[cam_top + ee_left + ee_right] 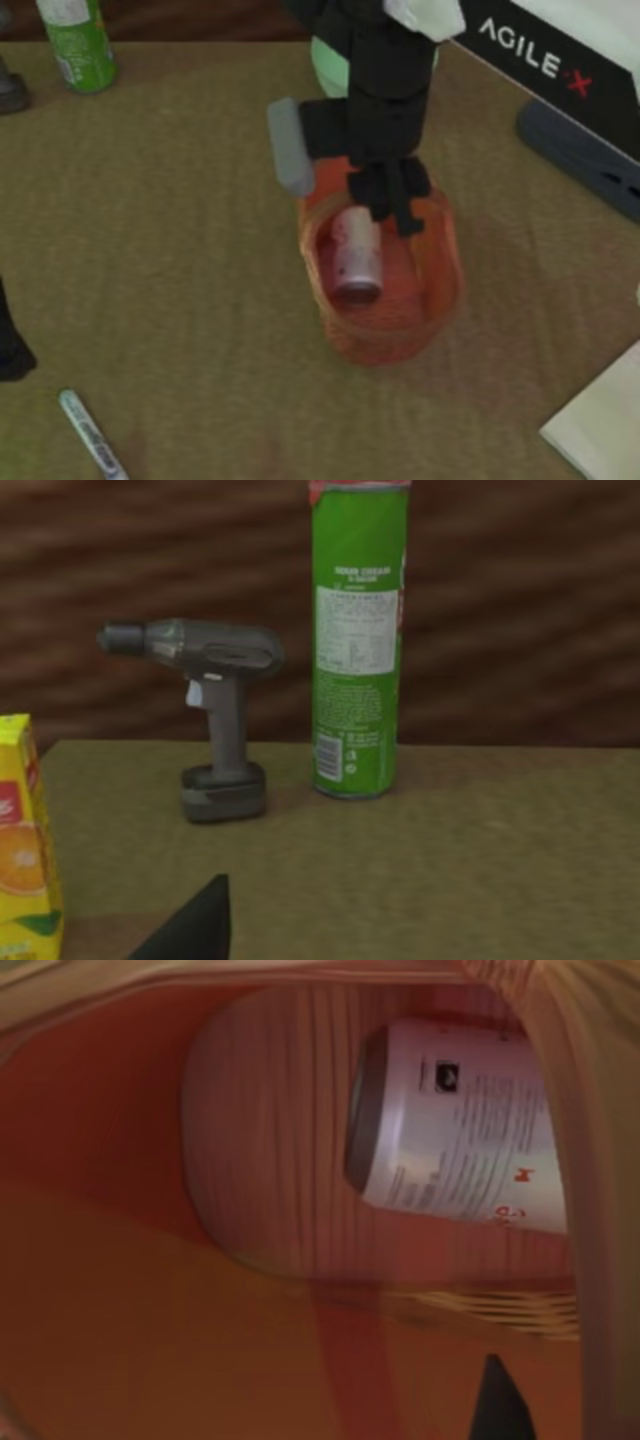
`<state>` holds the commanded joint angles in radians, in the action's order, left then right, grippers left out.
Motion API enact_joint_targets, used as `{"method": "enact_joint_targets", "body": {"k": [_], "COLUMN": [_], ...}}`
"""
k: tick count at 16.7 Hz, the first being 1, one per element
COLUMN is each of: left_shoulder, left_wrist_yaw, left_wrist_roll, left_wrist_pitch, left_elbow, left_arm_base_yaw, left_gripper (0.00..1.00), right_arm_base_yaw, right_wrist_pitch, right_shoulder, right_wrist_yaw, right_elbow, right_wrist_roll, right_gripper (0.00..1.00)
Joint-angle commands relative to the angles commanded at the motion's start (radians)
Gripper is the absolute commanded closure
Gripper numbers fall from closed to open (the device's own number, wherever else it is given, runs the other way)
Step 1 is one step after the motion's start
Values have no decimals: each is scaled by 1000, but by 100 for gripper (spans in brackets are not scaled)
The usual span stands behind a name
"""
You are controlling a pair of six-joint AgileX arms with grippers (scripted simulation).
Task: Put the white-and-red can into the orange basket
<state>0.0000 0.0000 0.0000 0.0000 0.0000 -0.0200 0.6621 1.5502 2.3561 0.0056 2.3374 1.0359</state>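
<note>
Lying on its side inside the orange basket (440, 290), resting on the ribbed floor: the white-and-red can (356, 255). Just above the basket's far rim, the right gripper (392, 203), fingers spread and free of the can. Best done now: lift straight up, keeping clear of the arched handle and the rim, without nudging the basket. Beyond, the mint-green bowl (330, 65) behind the arm. Far off at the desk (180, 250) edge on the left, the left arm parked; its fingers not discernible.

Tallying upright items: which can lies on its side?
The white-and-red can, lying inside the orange basket; the green can stands upright.
</note>
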Motion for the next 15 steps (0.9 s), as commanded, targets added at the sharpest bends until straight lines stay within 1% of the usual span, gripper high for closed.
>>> {"method": "enact_joint_targets", "body": {"k": [9,15], "left_shoulder": [0,0], "left_wrist_yaw": [0,0], "left_wrist_roll": [0,0], "left_wrist_pitch": [0,0], "left_elbow": [0,0], "left_arm_base_yaw": [0,0], "left_gripper": [0,0], "right_arm_base_yaw": [-2,-22], "right_wrist_pitch": [17,206], "right_shoulder": [6,44], "right_wrist_yaw": [0,0], "right_elbow": [18,255], "right_wrist_roll": [4,30], "right_gripper": [100,100]}}
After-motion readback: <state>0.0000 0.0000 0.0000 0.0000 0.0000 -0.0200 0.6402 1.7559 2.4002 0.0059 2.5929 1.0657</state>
